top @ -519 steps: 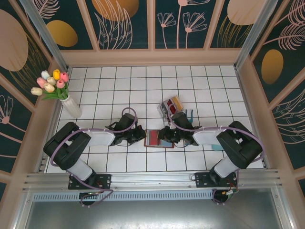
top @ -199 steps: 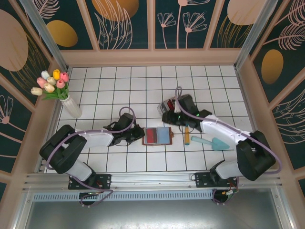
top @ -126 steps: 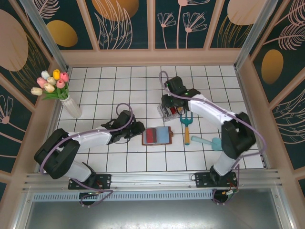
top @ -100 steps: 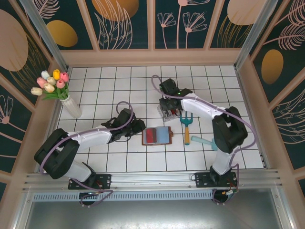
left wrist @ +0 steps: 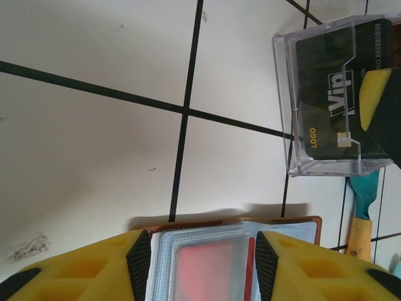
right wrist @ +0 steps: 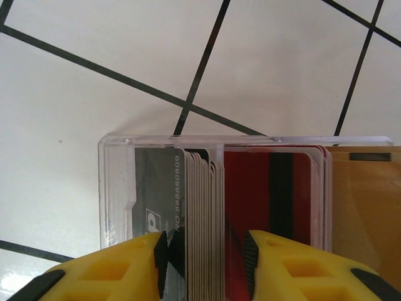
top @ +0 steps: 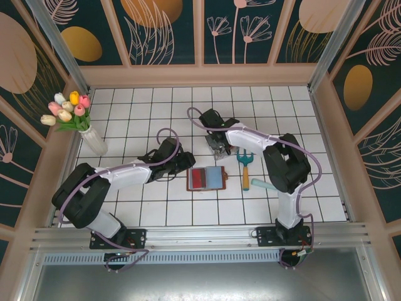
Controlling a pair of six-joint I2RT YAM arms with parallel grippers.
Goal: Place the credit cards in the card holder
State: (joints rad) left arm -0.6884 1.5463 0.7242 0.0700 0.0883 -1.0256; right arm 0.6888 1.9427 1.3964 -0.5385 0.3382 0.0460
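Inside clear box (left wrist: 283,56), card (left wrist: 322,110) marked "Vip", "LOGO", left claw (left wrist: 199,266) spread, right claw (right wrist: 205,257) spread above it

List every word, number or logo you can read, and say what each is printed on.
"Vip": on the dark card in the clear plastic box.
"LOGO": in yellow, near that card's lower corner.
"NO 8888", further digits too blurred to trust: along the same card's edge, in both wrist views.
The card holder: no readable text on it or its cards.
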